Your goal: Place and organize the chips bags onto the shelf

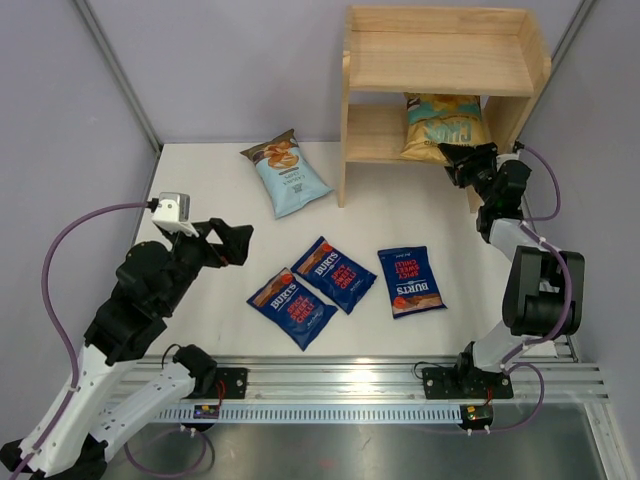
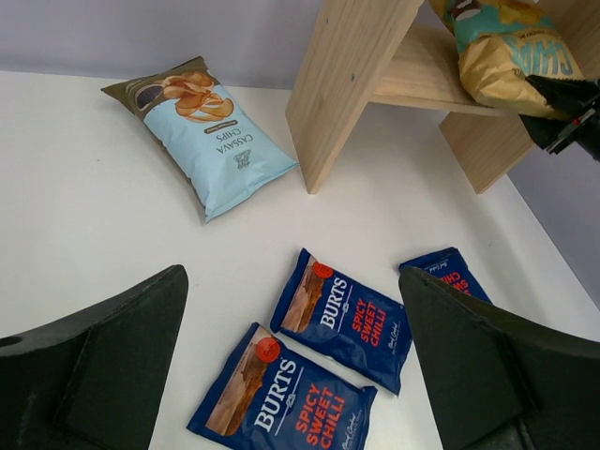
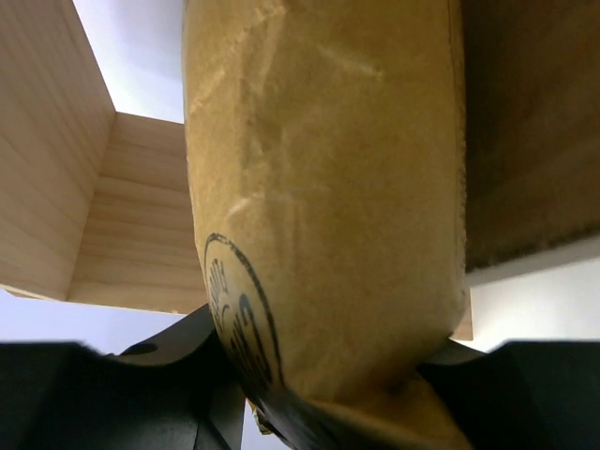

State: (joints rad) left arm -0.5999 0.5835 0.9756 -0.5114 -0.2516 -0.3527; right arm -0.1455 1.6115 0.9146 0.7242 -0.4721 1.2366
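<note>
**Yellow bag on the lower shelf, right gripper clamped on its near end**

The right gripper (image 1: 462, 160) is partly closed on the near end of the yellow bag (image 1: 445, 125). In the right wrist view the crinkled bag is pinched between the two black fingers (image 3: 141, 375). The bag lies on the lower board of the wooden shelf (image 1: 440, 60), towards its right side. Its far end reaches back under the upper board, and its near end sticks out past the front edge.

The shelf stands at the far right of the white table (image 1: 200, 190).

The left gripper (image 1: 235, 243) hangs above the near left part of the table. Its jaws are spread wide with nothing between them.

Four bags lie flat on the table:
- The light blue bag (image 1: 290, 175) is at the far side, just left of the shelf's left side panel and clear of it.
- The left dark blue bag (image 1: 292, 307) is nearest the arms and lies just short of the next one.
- The middle dark blue bag (image 1: 333, 274) lies just beyond it.
- The right dark blue bag (image 1: 411, 281) lies apart from the other two.
</note>
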